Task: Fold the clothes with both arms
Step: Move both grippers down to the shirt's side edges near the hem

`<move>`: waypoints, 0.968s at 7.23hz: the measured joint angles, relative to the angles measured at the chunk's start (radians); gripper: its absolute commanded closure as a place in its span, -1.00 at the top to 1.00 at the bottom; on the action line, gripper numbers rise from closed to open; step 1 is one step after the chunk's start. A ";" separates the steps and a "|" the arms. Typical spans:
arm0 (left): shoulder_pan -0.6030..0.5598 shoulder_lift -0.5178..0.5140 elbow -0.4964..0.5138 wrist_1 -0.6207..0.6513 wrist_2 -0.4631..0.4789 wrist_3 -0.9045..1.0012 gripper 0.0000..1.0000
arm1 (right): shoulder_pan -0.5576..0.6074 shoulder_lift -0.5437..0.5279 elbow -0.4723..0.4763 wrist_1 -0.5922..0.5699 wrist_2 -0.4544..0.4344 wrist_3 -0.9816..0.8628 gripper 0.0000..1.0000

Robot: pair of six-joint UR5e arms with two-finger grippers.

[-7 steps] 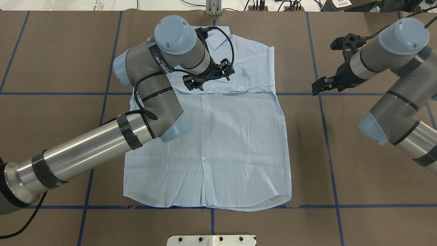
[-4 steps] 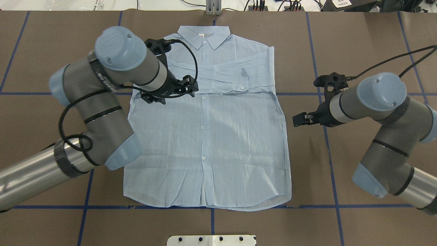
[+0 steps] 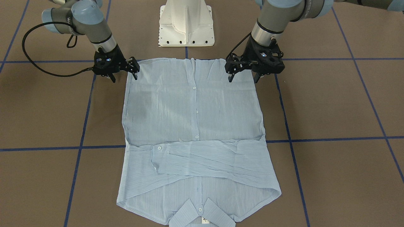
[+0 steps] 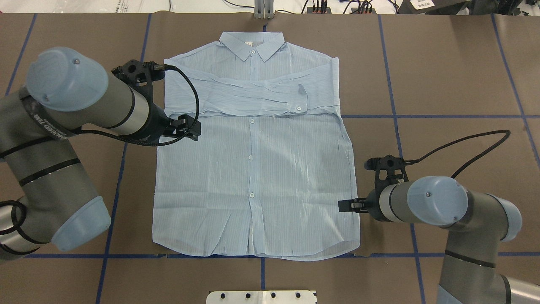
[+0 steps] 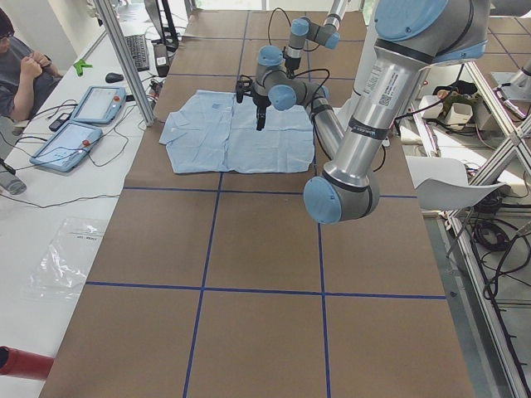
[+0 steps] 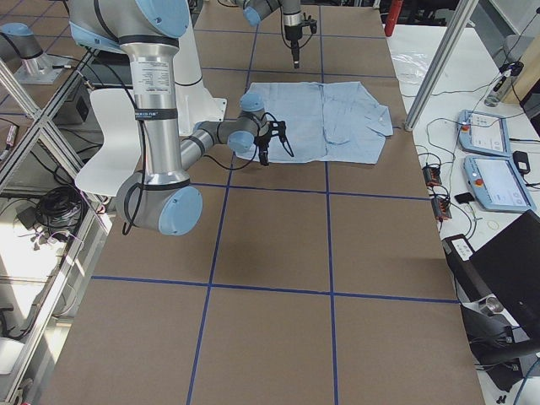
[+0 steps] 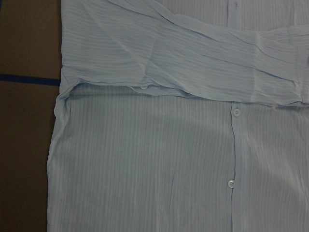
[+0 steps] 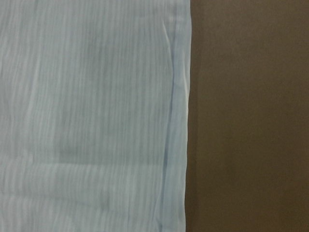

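My shirt (image 4: 257, 177), light blue and finely striped, lies flat on the tabletop (image 4: 443, 84), buttoned front up and collar away from me, with both sleeves folded across the chest. My left tool (image 3: 243, 79) hangs over its left edge and my right tool (image 3: 124, 78) over its right edge, jaws spread.

There is one light blue, finely striped button-up shirt (image 4: 274, 169) and one white pedestal base (image 3: 186, 22). Two silver-grey tubular robot arms with light blue joint caps show: a left arm (image 4: 46, 169) and a right arm (image 4: 476, 207).
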 measured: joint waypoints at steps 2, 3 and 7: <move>0.001 0.012 -0.024 0.002 0.002 0.002 0.98 | -0.057 -0.020 0.023 -0.049 -0.038 0.021 0.97; 0.002 0.011 -0.027 0.002 0.003 0.002 0.98 | -0.073 -0.018 0.062 -0.131 -0.040 0.023 0.96; 0.004 0.002 -0.030 0.002 0.006 0.002 0.95 | -0.108 0.033 0.068 -0.235 -0.011 0.022 0.64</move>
